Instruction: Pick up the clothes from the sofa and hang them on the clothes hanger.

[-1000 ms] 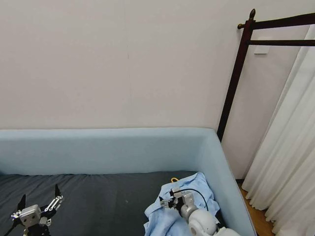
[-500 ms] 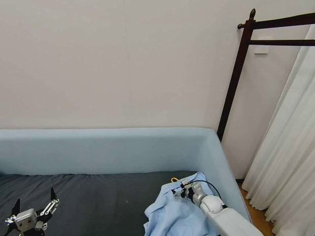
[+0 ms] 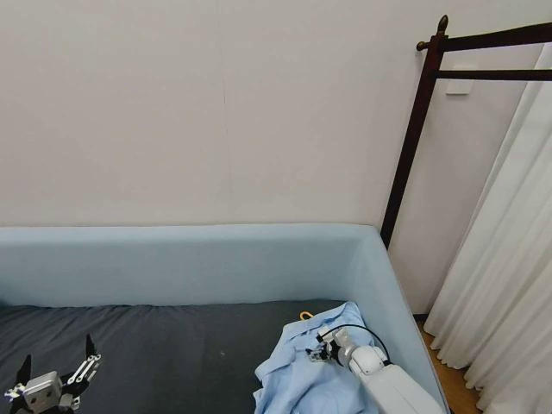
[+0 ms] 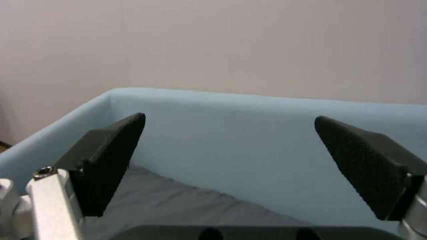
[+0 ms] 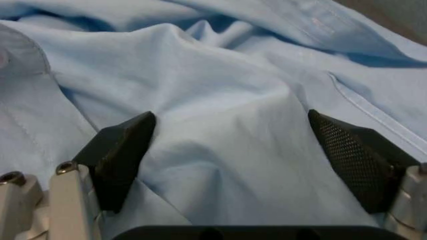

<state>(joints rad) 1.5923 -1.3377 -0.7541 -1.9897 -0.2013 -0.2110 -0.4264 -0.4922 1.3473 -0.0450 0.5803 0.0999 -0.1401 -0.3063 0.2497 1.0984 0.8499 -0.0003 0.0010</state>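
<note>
**1. Left arm (idle).** The left claw (image 3: 55, 355) hangs over the near left part of the sofa (image 3: 198, 259) seat, well apart from the garment. Its fingers are spread and hold nothing. In the left wrist view the left claw (image 4: 237, 165) faces the sofa's backrest corner. This position likely keeps the arm out of the working area.

**2. Right arm (working).** The right claw (image 3: 321, 349) is low over the right end of the sofa seat, beside the sofa's right armrest. Its fingers are spread, one on each side of a raised fold of the shirt (image 5: 220, 100), and nothing is pinched yet. The right wrist view places the right claw (image 5: 237, 160) close to the cloth; contact cannot be confirmed. Straddling a ridge of fabric appears intended to give the fingers material to gather on closure.

**3. Task item.** The light blue shirt (image 3: 302, 375) lies crumpled on the dark seat cushion (image 3: 172, 345), against the sofa's right armrest.
- Long axis: judged to run from the sofa's front edge toward its backrest.
- Far end: a small yellow loop (image 3: 304, 316) shows there; what it is cannot be told.

**4. Destination.** The dark wooden clothes rack (image 3: 414, 121) stands upright behind the sofa's right rear corner, with a white curtain (image 3: 509, 259) beyond it.
</note>
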